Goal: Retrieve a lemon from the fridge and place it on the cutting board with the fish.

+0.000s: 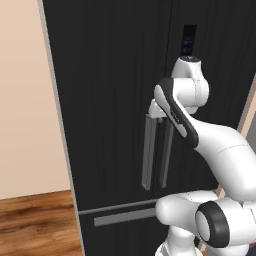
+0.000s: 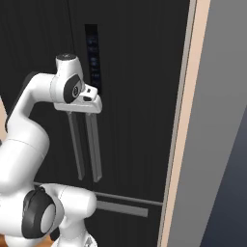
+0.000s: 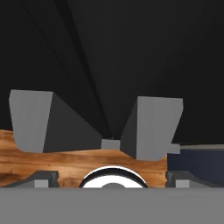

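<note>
The black fridge (image 1: 110, 100) (image 2: 140, 96) stands shut, its doors filling the hand view's upper part (image 3: 131, 52). Two grey vertical handles (image 1: 148, 152) (image 2: 94, 149) hang side by side at the door seam. My gripper (image 1: 155, 111) (image 2: 91, 107) hovers at the top ends of these handles, pointing down along them. In the hand view the gripper (image 3: 111, 177) is open, its fingertips (image 3: 43, 177) wide apart, with the two handles (image 3: 151, 127) seen end-on below and nothing between the jaws. The lemon, the cutting board and the fish are out of view.
A grey drawer handle (image 1: 125, 216) (image 2: 123, 208) runs across the fridge's bottom drawer. A beige wall (image 1: 25, 100) and wooden floor (image 1: 35, 220) lie left of the fridge. A beige side panel (image 2: 190, 144) and grey wall (image 2: 217, 183) bound it on the right.
</note>
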